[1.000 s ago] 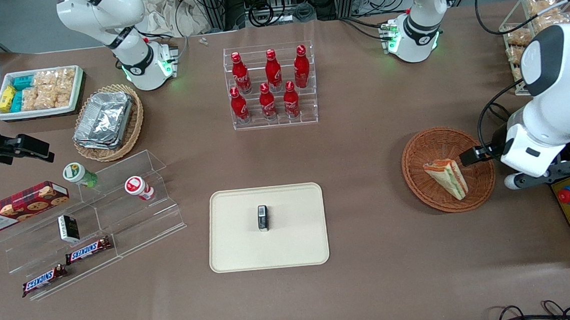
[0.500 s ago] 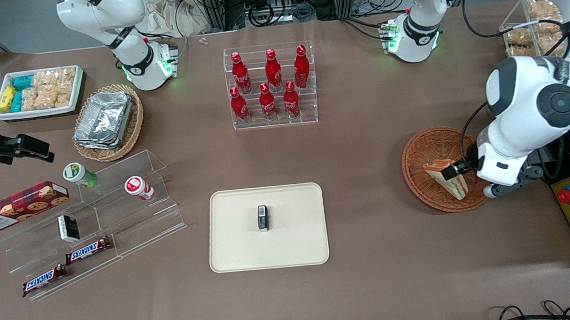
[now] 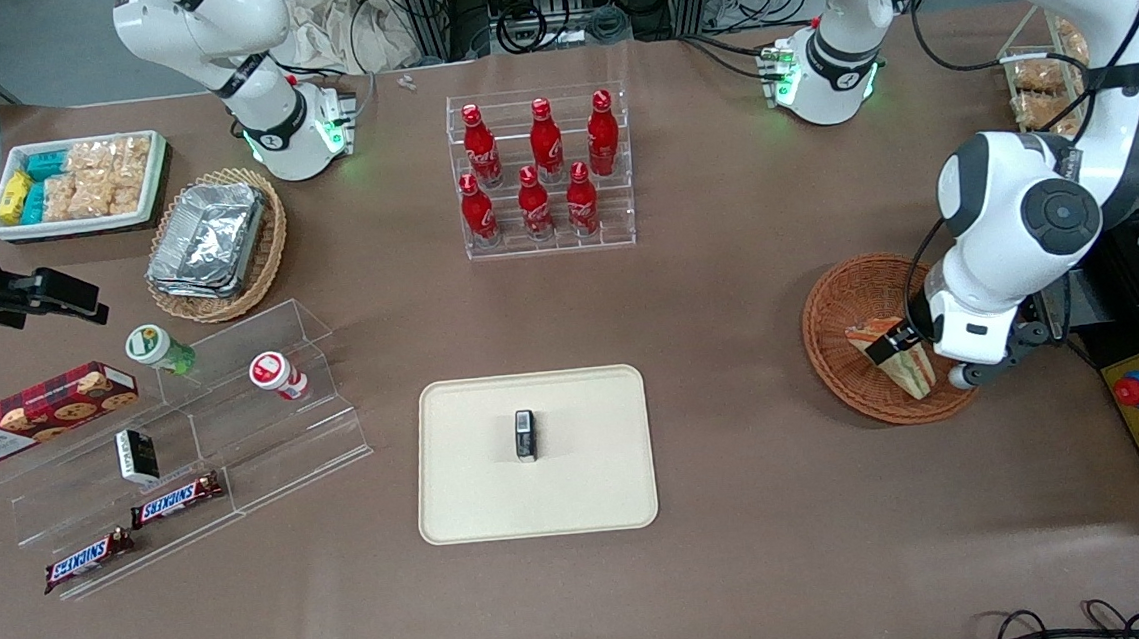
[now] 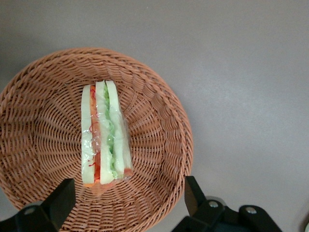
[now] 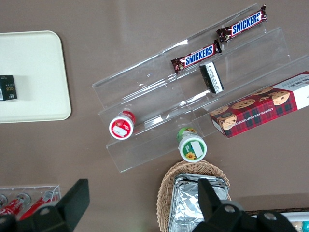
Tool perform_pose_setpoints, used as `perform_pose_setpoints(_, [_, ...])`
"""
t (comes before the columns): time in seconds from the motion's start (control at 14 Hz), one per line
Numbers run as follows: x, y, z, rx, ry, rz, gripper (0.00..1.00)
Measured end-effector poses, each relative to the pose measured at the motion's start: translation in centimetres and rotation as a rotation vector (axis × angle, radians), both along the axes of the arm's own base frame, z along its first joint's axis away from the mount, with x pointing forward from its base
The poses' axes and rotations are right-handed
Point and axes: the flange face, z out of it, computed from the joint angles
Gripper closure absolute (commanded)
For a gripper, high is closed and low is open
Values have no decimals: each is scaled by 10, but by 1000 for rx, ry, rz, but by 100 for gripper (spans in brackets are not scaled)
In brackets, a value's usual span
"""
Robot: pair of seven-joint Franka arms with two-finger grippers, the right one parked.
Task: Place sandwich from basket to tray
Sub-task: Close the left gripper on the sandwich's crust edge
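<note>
Reddish-brown woven wicker, round and shallow, the basket (image 3: 856, 325) sits on the brown tabletop toward the working arm's end, and the small triangular wedge sandwich in clear wrap (image 4: 104, 137) lies inside it, near the middle of the weave, its pale bread slices and orange-red and green filling layers facing up. Hanging well above the basket is the left arm's two-finger gripper (image 4: 128, 205), spread wide with nothing in it: one black fingertip (image 4: 60, 195) shows over the basket floor at one side of the sandwich's broad end, the other (image 4: 193, 193) over the rim at the other side, and neither touches the wrap. In the front view the arm's white wrist covers part of the basket's edge nearest the working arm's end. A flat cream-beige rectangular tray with rounded corners (image 3: 591, 478) lies well apart from the basket, toward the middle of the tabletop and near its front edge, and a small dark rectangular object (image 3: 525, 435) stands at the tray's centre
</note>
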Motion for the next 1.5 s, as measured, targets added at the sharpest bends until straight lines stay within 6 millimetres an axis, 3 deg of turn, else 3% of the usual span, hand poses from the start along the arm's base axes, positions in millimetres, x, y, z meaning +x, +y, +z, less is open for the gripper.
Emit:
perform_pose_setpoints(0.5, [-15, 15, -22, 22, 1, 20, 0])
perform_pose_setpoints(0.93, [-17, 21, -31, 17, -15, 81, 0])
perform_pose_setpoints(1.5, [-16, 21, -59, -6, -1, 154, 0])
